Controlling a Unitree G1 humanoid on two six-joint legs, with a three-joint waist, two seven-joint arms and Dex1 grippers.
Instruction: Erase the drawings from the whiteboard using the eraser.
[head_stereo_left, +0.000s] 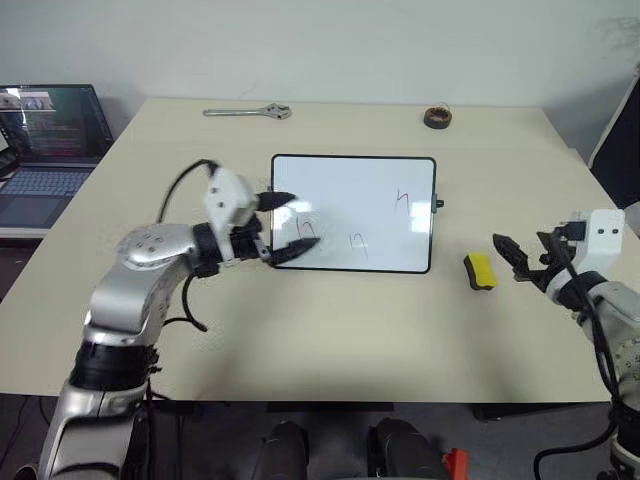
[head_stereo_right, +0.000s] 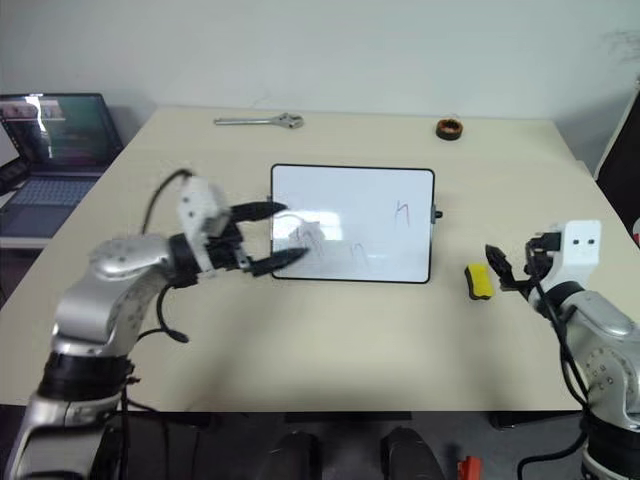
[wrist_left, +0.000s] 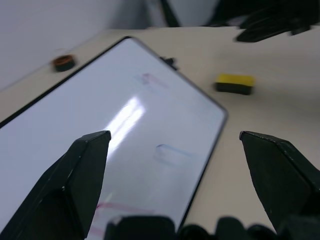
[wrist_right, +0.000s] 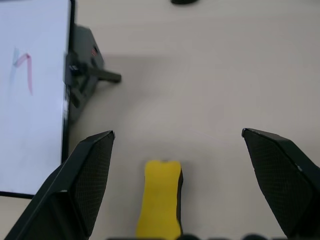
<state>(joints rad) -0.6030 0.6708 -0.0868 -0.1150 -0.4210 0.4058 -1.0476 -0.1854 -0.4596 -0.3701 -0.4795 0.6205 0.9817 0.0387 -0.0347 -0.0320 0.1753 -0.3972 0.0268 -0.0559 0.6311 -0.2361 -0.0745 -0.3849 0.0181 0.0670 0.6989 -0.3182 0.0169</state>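
The whiteboard (head_stereo_left: 354, 213) lies flat near the middle of the beige table (head_stereo_left: 330, 340) and serves as the reference for all positions below. It is a glossy white rectangle with a thin black frame and a small black knob on its right edge.

Three drawings (head_stereo_left: 358, 242) remain on the board surface, thin reddish and bluish marker squiggles. One sits near the board's left front corner, one near the middle of the front edge, and one in the right half, closer to the far edge.

The eraser (head_stereo_left: 480, 271), a yellow block on a black base, rests on the table just right of the board's right front corner. It does not touch the board frame and no tool is in contact with it.

The left gripper (head_stereo_left: 283, 226) is positioned over the board's left edge, pointing across the board toward its right side. Its two black fingers are spread apart and carry nothing.

The right gripper (head_stereo_left: 516, 259) is positioned right of the board, just beyond the eraser, with its tips directed toward the eraser. Its fingers stand wide apart and empty; in the right wrist view the eraser lies between them on the table, clear of both.

Beyond the board's far edge lie an adjustable wrench (head_stereo_left: 248, 112) to the left and a dark tape roll (head_stereo_left: 437, 117) to the right. A laptop (head_stereo_left: 48, 150) stands open well to the board's left, beside the table.
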